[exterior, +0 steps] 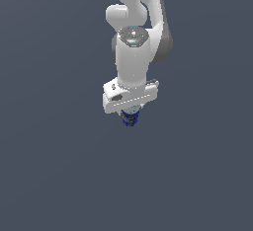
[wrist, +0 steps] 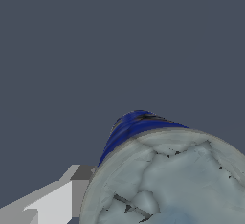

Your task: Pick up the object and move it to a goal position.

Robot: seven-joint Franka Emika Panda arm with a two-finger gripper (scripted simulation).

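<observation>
Exterior view first: the white arm [exterior: 136, 37] hangs straight down over the plain grey tabletop [exterior: 49, 175], and tucked right under the tool [exterior: 130, 116] is the can [exterior: 130, 120], its pale grey top and dark blue body peeking out below the white hand. The fingers themselves are mostly hidden from here by the hand above them.

Over to the wrist view, and the can [wrist: 162, 170] fills the lower part of the picture, its pale silver-grey lid facing the camera and the blue label curving away behind it. One pale finger [wrist: 52, 201] sits hard against the can's side; the other is out of shot. So whether the tool is clenched on the can or just straddling it, I cannot tell from these two pictures. I also can't call whether the can stands on the tabletop or already hangs clear of it. No goal marker shows in either view.

Now the danger. That can is round and smooth and narrower than the tool, so in my judgement a light or off-centre squeeze could let it roll or slip between the pads once the arm moves. A quick sideways carry could swing it loose. If the tool isn't squared on the label, the can could tip and drop short of the goal.
</observation>
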